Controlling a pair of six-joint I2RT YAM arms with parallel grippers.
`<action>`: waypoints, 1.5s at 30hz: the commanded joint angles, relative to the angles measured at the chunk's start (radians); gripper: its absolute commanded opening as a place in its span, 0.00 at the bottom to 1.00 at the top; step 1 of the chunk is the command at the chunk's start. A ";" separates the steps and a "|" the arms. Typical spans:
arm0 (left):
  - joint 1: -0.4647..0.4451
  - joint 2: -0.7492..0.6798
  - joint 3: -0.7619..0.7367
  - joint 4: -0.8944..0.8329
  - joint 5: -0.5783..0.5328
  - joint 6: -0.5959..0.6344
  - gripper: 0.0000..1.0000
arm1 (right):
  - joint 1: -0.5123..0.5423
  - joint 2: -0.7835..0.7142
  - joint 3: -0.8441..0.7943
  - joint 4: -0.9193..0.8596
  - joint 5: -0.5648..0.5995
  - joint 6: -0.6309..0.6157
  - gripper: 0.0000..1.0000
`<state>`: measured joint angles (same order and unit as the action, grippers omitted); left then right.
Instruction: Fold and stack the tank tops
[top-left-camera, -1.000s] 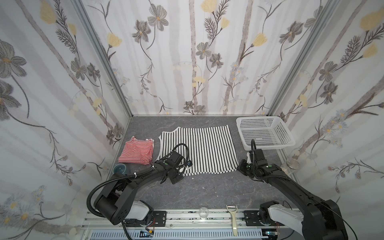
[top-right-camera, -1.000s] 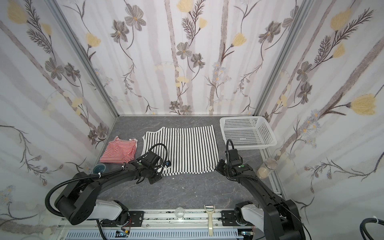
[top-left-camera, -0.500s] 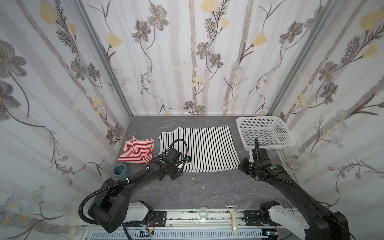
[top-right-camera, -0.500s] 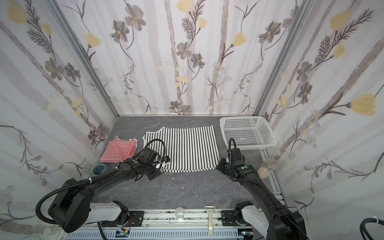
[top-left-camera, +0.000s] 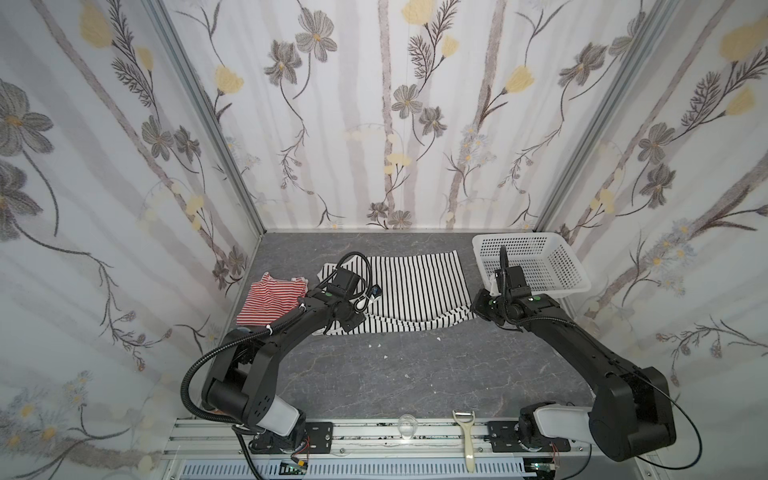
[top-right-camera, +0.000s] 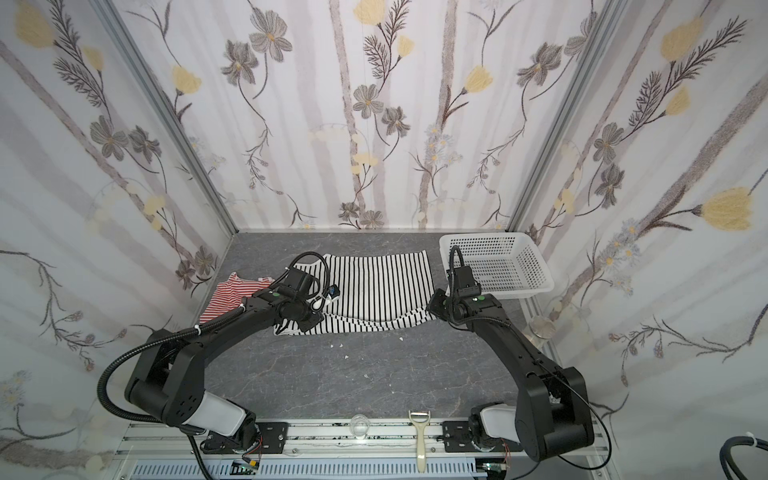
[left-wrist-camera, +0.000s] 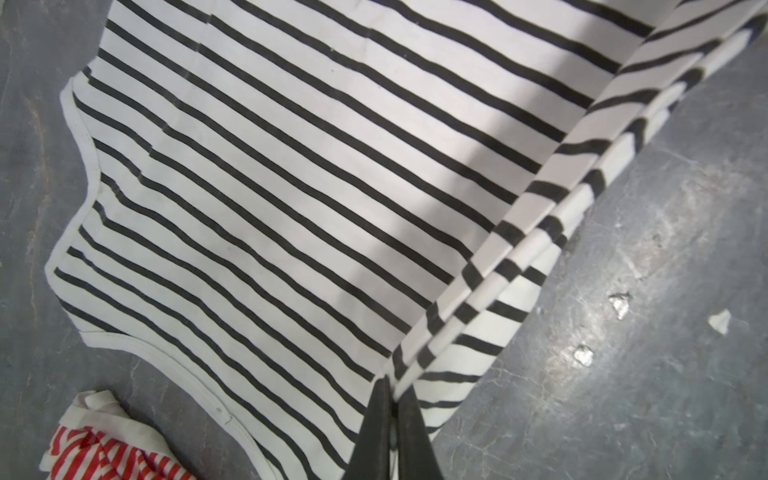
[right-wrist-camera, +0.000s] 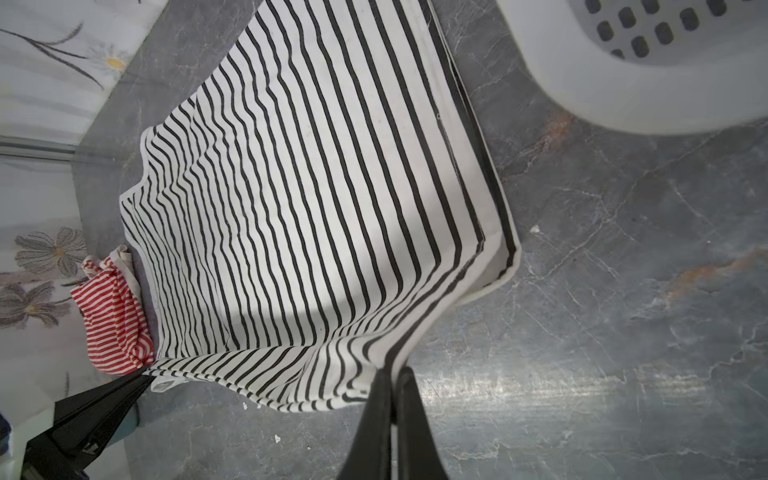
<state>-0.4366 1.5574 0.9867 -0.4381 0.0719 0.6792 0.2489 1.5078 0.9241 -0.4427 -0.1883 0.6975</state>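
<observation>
The black-striped tank top lies spread on the table, its near corners at 7 and 4 o'clock pinched in the closed left tool and right tool, with the red-striped tank top bunched at its 9 o'clock.

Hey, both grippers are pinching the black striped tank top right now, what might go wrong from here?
The left gripper and right gripper each pinch only a corner of the black-striped tank top, so an edge may slip and skew the fold. The red-striped tank top lies beside the left arm and might get dragged.
</observation>
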 joint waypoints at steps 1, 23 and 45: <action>0.005 0.060 0.069 0.004 0.002 0.015 0.00 | -0.011 0.074 0.063 0.013 0.032 -0.051 0.00; 0.043 0.267 0.232 0.039 -0.133 -0.066 0.31 | -0.016 0.335 0.278 -0.054 0.195 -0.124 0.32; 0.167 0.112 -0.090 0.151 -0.100 -0.136 0.33 | 0.131 0.441 0.218 0.031 0.184 -0.070 0.33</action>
<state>-0.2863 1.6608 0.9070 -0.3214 -0.0147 0.5457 0.3809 1.9350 1.1362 -0.4385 -0.0166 0.6064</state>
